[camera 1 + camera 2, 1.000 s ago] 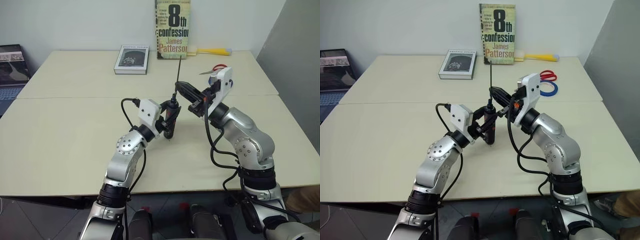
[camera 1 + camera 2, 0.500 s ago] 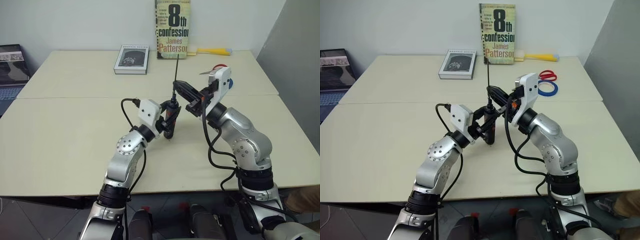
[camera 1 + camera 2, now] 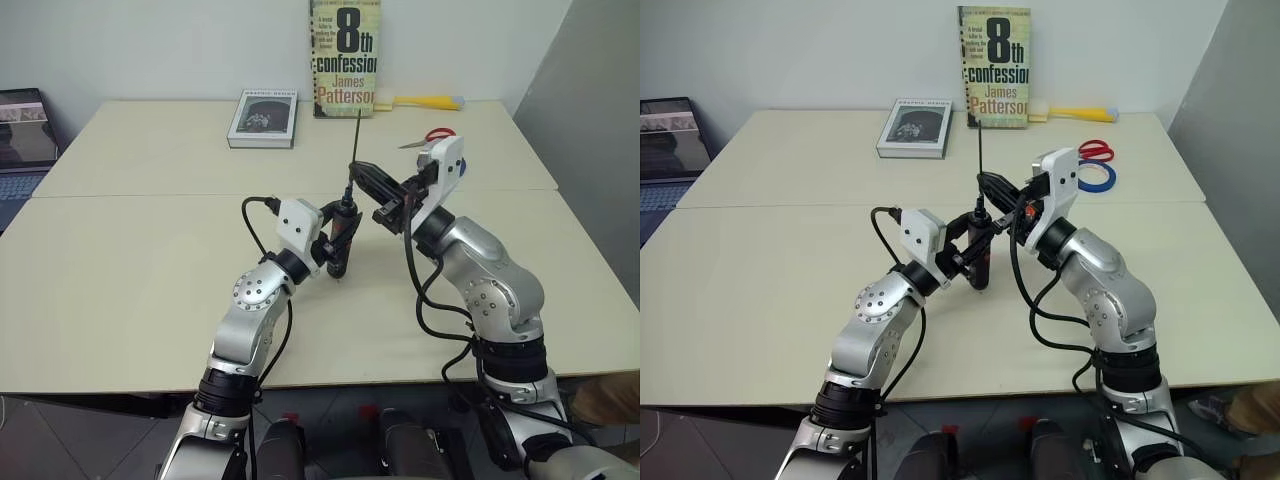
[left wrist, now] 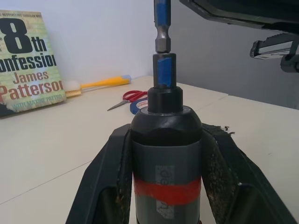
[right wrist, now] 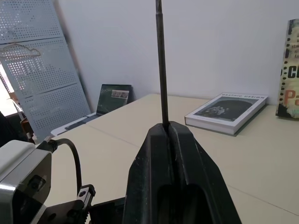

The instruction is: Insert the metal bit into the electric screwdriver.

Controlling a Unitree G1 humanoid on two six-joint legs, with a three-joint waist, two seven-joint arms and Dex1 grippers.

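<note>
**At the centre of the frame: bit poised at the screwdriver's mouth**

In the middle of the head views, above the pale table (image 3: 120, 260), both arms meet with the two parts lined up. The left gripper (image 3: 336, 240) is clamped around the electric screwdriver (image 3: 341, 233), holding it roughly upright with its collar pointing up; in the left wrist view the black fingers (image 4: 105, 186) press against both sides of the barrel, just beside the red band. The right gripper (image 3: 364, 178) is pinched closed on the metal bit (image 3: 355, 140), which stands nearly vertical and rises toward the upper centre of the frame, in front of the standing paperback (image 3: 345, 58).

The step in hand looks like the seating itself. In the left wrist view the bit's bluish hex end sits directly above the screwdriver's collar, touching it or just short of it; whether it has entered the socket at all cannot be told.

The next move, as I judge it, calls for a straight push along the shaft, keeping bit and barrel on one line. A slight twist may be needed so the hex faces match the socket. Any tilt would likely jam the end on the rim.

The scissors (image 3: 1096, 150) and flat book (image 3: 263, 117) lie well apart in the upper part of the frame.
</note>
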